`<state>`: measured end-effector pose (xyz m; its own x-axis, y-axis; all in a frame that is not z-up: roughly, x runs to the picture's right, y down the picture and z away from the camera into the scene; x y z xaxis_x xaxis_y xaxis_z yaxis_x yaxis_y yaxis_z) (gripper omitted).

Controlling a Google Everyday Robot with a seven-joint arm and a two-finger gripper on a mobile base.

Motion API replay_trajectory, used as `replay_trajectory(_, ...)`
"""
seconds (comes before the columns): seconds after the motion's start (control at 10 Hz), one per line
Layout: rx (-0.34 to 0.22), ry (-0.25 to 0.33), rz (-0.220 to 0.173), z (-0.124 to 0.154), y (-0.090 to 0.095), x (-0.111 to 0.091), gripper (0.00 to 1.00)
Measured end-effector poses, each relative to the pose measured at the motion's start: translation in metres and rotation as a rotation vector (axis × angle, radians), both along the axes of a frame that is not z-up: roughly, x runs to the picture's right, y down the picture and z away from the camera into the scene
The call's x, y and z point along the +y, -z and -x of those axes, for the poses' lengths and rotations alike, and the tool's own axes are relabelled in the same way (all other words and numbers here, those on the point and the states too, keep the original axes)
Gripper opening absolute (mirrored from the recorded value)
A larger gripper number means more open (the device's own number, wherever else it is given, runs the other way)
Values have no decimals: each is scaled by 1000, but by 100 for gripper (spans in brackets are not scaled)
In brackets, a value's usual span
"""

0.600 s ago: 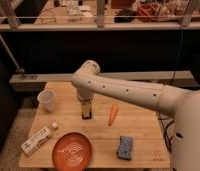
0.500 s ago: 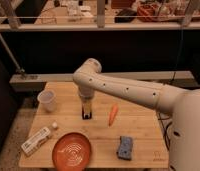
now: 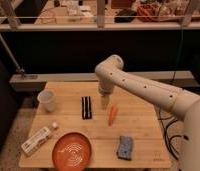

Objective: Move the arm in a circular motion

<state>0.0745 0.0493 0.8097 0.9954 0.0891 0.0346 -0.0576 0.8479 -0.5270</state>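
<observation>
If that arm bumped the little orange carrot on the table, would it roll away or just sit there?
The carrot lies flat and looks tapered, so a nudge would probably swing it in a curve, not far. It looks straight and small, so it is likely stiff and light to lift. The end effector hangs close beside its far end, above the table.

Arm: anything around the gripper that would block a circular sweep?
Nothing visible does. The gripper on the arm hangs over the table between a flat black object and a carrot; both lie low beside it. The white cup stands further off, at the left.
</observation>
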Motion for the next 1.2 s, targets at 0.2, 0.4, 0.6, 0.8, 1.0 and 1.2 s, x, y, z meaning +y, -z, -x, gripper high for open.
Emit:
replay_trajectory(0.2,41,-41,9,-44,0,4,80)
replay_trajectory(0.4,68,-59,11,-99,13,18,80)
replay_trajectory(0.6,64,-40,10,-130,32,35,80)
replay_trajectory(0.8,47,-9,19,-141,55,58,80)
replay_trajectory(1.0,13,29,29,-131,76,79,80)
replay_trajectory(1.2,-32,67,38,-107,89,93,80)
